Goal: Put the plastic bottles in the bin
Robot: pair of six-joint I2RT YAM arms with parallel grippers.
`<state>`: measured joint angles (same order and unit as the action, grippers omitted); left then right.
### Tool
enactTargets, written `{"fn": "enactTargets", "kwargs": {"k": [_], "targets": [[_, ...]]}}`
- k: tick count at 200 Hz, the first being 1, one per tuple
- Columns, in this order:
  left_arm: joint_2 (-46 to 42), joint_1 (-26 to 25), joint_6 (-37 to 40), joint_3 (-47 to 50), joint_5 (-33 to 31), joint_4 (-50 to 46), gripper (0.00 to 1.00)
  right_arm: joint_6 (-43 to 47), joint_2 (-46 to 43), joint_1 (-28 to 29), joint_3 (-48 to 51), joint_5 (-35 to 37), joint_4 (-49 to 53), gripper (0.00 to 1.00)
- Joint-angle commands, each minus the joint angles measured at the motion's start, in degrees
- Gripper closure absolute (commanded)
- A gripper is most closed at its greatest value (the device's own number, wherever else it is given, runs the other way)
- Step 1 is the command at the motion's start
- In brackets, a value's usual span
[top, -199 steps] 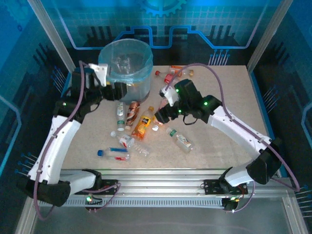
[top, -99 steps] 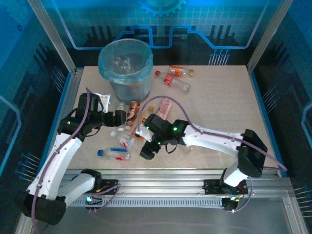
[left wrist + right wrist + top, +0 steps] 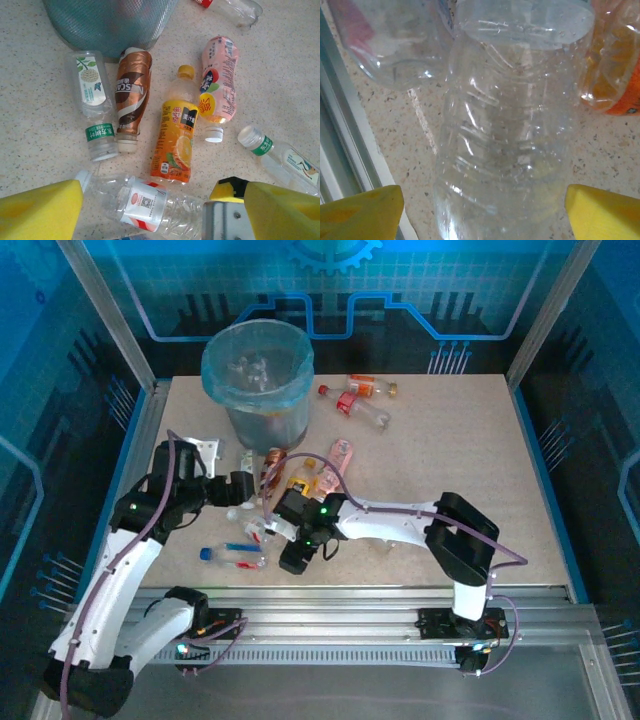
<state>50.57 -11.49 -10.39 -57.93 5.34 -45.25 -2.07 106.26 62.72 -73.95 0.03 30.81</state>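
One grey bin (image 3: 268, 400) lined with a pale blue bag stands at the back left of the table (image 3: 450, 470), with clear bottles inside too blurred to count. The left wrist view shows seven bottles lying flat just in front of it. Four lie side by side with their long axes running towards the bin: a green-labelled bottle (image 3: 92, 107), a brown bottle (image 3: 131, 97) and a pink bottle (image 3: 218, 82) have their caps pointing away from it, and an orange bottle (image 3: 175, 142) has its yellow cap towards it. A crushed bottle (image 3: 145, 200) with a red and white label lies crosswise below them. From above, a blue-capped bottle (image 3: 232, 555) lies near the front edge, its long axis along that edge. The left gripper (image 3: 155, 200) hangs over the crushed bottle with its yellow fingers (image 3: 40, 212) spread wide, grasping nothing. The right gripper (image 3: 485, 207) is likewise released, its fingers either side of a clear ribbed bottle (image 3: 505, 140) beside the front rail (image 3: 340, 150), not touching it
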Motion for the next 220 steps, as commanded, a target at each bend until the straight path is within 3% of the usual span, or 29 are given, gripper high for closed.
{"fn": "enactTargets", "kwargs": {"k": [1, 109, 220], "targets": [[-1.3, -0.1, 1.2, -0.2, -2.1, -1.0, 0.15, 0.0, 2.3, 0.8, -2.3, 0.5, 1.1, 0.17], [-1.3, 0.0, 0.0, -2.0, -3.2, 0.9, 0.15, -0.9, -0.4, 0.8, -0.2, 2.4, 1.5, 0.41], [-1.8, 0.0, -6.5, -9.6, -5.0, 1.8, 0.15, -2.9, -15.1, 0.1, 7.4, 0.6, -0.7, 0.45]]}}
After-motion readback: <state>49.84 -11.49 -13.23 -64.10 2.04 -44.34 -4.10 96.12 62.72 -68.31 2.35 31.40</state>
